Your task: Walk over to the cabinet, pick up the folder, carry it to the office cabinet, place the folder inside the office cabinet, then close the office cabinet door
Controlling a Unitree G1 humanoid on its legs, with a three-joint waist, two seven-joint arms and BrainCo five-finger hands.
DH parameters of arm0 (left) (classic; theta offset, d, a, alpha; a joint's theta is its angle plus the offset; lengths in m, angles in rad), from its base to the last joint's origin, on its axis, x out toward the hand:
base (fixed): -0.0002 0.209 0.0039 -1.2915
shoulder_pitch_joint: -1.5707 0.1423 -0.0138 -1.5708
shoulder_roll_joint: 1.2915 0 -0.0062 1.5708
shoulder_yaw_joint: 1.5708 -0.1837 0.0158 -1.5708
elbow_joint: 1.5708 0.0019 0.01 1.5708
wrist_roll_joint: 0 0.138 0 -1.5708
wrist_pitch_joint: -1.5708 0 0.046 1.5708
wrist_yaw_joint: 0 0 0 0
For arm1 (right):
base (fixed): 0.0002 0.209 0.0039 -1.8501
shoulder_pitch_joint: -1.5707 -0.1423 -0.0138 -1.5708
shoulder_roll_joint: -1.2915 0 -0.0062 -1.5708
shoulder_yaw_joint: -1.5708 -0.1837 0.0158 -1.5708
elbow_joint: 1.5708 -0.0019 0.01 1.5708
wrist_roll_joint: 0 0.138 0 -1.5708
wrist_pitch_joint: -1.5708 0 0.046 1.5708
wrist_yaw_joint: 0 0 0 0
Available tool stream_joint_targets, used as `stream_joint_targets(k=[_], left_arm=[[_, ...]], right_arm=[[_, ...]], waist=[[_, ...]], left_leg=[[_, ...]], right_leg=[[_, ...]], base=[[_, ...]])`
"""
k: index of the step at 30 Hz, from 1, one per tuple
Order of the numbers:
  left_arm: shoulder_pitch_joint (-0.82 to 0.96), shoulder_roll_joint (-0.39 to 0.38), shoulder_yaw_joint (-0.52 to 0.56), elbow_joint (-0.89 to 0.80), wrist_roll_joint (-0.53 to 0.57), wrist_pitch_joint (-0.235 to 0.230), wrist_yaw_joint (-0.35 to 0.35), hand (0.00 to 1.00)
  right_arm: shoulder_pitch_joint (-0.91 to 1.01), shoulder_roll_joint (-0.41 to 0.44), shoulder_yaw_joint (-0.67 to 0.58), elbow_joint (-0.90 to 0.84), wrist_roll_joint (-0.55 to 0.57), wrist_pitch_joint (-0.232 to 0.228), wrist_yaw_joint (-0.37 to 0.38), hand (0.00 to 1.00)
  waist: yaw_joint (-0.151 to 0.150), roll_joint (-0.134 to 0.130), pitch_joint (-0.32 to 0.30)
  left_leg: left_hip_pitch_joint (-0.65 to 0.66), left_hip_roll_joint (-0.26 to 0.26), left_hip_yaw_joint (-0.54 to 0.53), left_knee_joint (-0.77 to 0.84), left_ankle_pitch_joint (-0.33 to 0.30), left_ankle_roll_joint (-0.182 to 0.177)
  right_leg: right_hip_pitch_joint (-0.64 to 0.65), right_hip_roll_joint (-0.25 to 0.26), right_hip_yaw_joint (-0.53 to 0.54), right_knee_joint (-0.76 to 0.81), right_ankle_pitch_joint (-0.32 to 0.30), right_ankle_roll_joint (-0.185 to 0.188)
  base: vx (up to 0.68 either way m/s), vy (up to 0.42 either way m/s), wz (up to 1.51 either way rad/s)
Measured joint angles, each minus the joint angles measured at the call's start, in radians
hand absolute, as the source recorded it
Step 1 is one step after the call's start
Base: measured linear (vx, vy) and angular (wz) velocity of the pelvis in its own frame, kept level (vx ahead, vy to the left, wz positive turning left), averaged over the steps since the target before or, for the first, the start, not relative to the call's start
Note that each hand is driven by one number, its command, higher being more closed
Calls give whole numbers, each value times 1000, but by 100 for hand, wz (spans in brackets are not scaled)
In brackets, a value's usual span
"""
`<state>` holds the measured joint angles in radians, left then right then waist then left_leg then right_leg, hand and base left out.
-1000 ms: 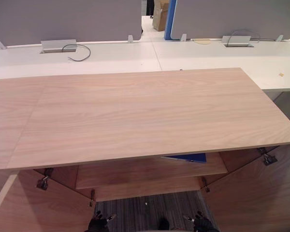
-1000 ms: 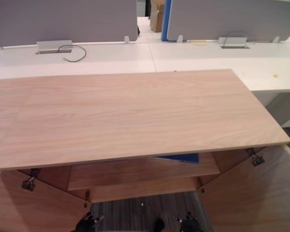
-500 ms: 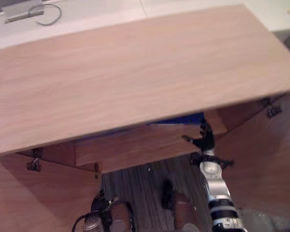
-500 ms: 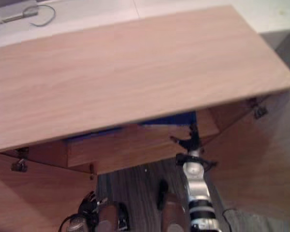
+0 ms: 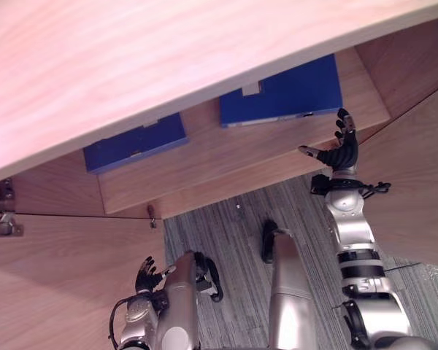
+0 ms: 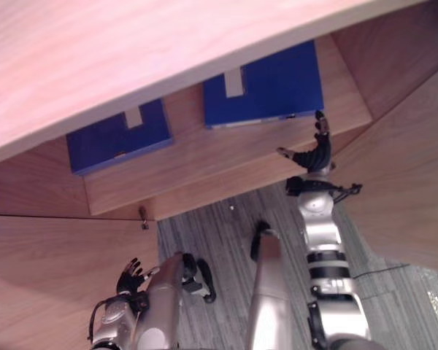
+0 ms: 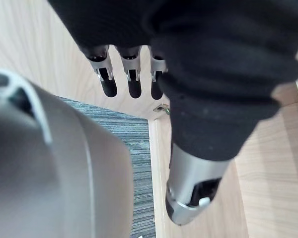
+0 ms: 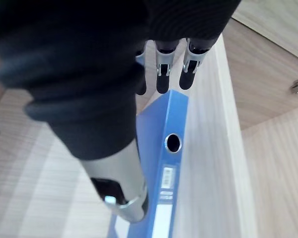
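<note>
Pointing up at the shelf's front edge, the right hand point(image 5: 341, 152) stands on a nearly straight arm. Its fingers are loosely straight, its thumb is spread wide to the side, and it holds nothing. Its fingertips point(image 5: 342, 118) lie just beside the near right corner of the blue ring-binder folder point(image 5: 285, 91); whether they touch it I cannot tell. The right wrist view shows them stretched out above that folder's spine with its round finger hole. The left hand point(image 5: 147, 275) hangs low beside the open light-wood left door point(image 5: 58, 277), fingers straight and relaxed, empty.

The folder lies flat at the right of the light-wood inner shelf point(image 5: 204, 157). A second blue folder point(image 5: 135, 142) lies flat at the shelf's left, well apart. Over both juts the pale wood-grain cabinet top point(image 5: 131, 58). The light-wood right door point(image 5: 416, 182) stands open too, silver metal hinges point(image 5: 0, 224) show at the left, and grey striped carpet point(image 5: 233, 270) covers the floor below.
</note>
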<state>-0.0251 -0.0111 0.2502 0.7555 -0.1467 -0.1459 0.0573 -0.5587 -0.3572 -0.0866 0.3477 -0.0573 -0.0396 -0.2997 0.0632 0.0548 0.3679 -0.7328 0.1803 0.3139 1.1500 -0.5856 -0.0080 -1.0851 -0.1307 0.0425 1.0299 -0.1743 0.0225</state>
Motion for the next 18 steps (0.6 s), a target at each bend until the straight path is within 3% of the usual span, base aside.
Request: stream_joint_targets(k=[11, 18], left_arm=[[-1, 20, -56, -104, -44, -34, -10, 0], [-1, 57, -123, -155, -70, -52, -10, 0]], right_arm=[[-168, -151, 0, 43, 22, -2, -5, 0], [-299, -241, 1, 153, 49, -40, 20, 0]], waist=[[4, 5, 31], [7, 8, 57]], left_leg=[[-159, 0, -82, 47, 2, -1], [-220, -21, -116, 40, 24, 4]], right_leg=[[-92, -34, -68, 7, 1, -7], [-120, -68, -101, -4, 0, -5]], base=[[42, 69, 18], [5, 84, 19]])
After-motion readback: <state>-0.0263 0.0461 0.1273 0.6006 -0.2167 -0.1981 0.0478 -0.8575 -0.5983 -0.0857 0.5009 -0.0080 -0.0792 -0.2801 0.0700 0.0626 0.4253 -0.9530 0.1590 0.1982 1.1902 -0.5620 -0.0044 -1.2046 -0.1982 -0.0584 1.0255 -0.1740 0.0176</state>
